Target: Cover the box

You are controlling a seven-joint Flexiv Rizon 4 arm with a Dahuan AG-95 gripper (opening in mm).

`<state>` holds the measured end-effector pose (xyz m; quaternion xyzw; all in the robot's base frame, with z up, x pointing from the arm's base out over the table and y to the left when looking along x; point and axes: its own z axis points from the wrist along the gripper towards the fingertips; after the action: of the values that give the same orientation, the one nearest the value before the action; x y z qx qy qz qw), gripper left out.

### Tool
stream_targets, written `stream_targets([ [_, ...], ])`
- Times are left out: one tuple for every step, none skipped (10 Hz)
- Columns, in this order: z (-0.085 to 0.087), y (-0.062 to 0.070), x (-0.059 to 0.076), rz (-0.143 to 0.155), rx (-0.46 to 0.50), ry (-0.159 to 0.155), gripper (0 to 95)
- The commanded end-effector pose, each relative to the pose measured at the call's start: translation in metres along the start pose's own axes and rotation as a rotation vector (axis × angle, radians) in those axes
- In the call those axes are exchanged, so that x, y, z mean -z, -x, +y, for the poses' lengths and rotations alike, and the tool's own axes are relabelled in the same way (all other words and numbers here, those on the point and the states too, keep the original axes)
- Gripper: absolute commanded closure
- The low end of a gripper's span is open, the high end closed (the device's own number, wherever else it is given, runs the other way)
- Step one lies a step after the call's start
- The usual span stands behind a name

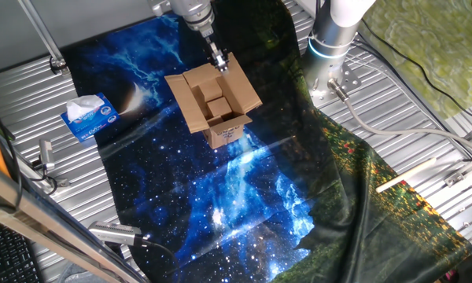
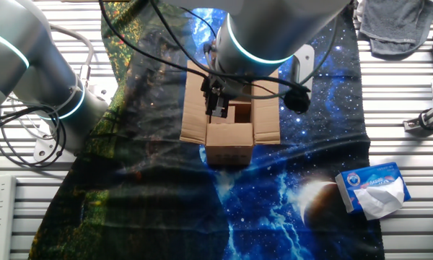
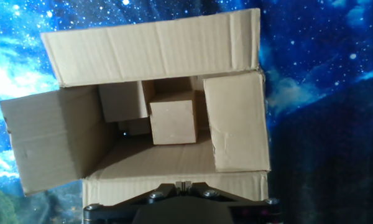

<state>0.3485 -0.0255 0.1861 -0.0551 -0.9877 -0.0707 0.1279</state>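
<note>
The box point(image 1: 217, 107) stands upright near the middle of a starry blue cloth point(image 1: 220, 212) that covers the slatted metal table point(image 1: 16, 102), with all 4 top flaps spread outward and the mouth facing straight up. In one fixed view its white label point(image 1: 231, 132) faces toward the camera, and its long axis runs away from that labelled end toward the arm. In the hand view the opening stretches left to right, with the 2 long flaps at top and bottom and the 2 short ones at left and right. Inside sit smaller brown blocks point(image 3: 172, 121), one of them square-faced (their number is hard to count in the shadow). The gripper point(image 1: 219, 60) hangs just above the far edge of the box beside the rear flap; in the other fixed view it shows dark over the left part of the opening. The jaws are closed, and nothing is seen held between them. Open cloth lies around all 4 sides of the box. A blue and white tissue box point(image 1: 89, 116) rests well apart, at the cloth's edge, and the arm's base point(image 1: 330, 47) stands beyond the box on the bare metal table beside the darker cloth.
</note>
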Motion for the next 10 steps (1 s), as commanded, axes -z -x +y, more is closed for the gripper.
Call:
stream_targets([
  [0.008, 0.001, -0.004, -0.003, 0.0, -0.003, 95.0],
  [0.012, 0.001, -0.004, -0.003, -0.002, -0.004, 95.0],
  [0.013, 0.0, -0.001, -0.001, -0.003, -0.004, 95.0],
  [0.013, -0.001, 0.002, 0.003, -0.003, -0.006, 95.0],
  [0.013, -0.002, 0.006, 0.006, -0.003, -0.008, 95.0],
  [0.014, -0.002, 0.007, 0.008, -0.003, -0.009, 95.0],
  [0.013, -0.003, 0.009, 0.01, 0.0, -0.013, 95.0],
  [0.011, -0.003, 0.01, 0.01, 0.002, -0.014, 95.0],
  [0.01, -0.003, 0.01, 0.01, 0.003, -0.016, 95.0],
  [0.009, -0.003, 0.01, 0.008, 0.002, -0.016, 95.0],
])
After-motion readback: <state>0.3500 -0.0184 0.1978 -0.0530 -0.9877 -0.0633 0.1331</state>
